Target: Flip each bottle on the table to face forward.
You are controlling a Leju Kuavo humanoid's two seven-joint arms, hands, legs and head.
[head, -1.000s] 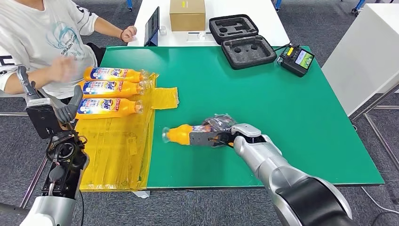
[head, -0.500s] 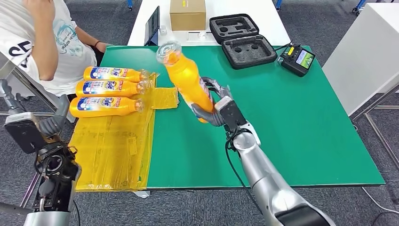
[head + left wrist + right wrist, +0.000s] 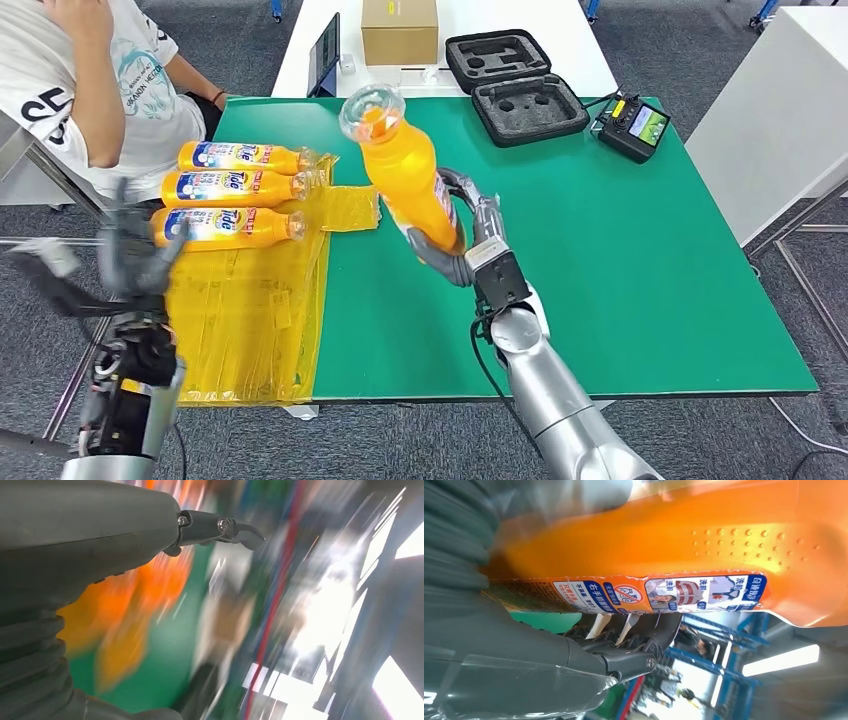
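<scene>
Orange plastic detergent bottle (image 3: 402, 168) aloft over the green counter (image 3: 600, 260), right hand (image 3: 465, 245) clamped around its base.

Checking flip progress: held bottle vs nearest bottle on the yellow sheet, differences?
The held bottle is lifted off the table in the right hand, tilted, neck up; the nearest sheet bottle lies flat. That one shows its Tide front label; the held one mostly plain orange. Both are orange bottles.
</scene>
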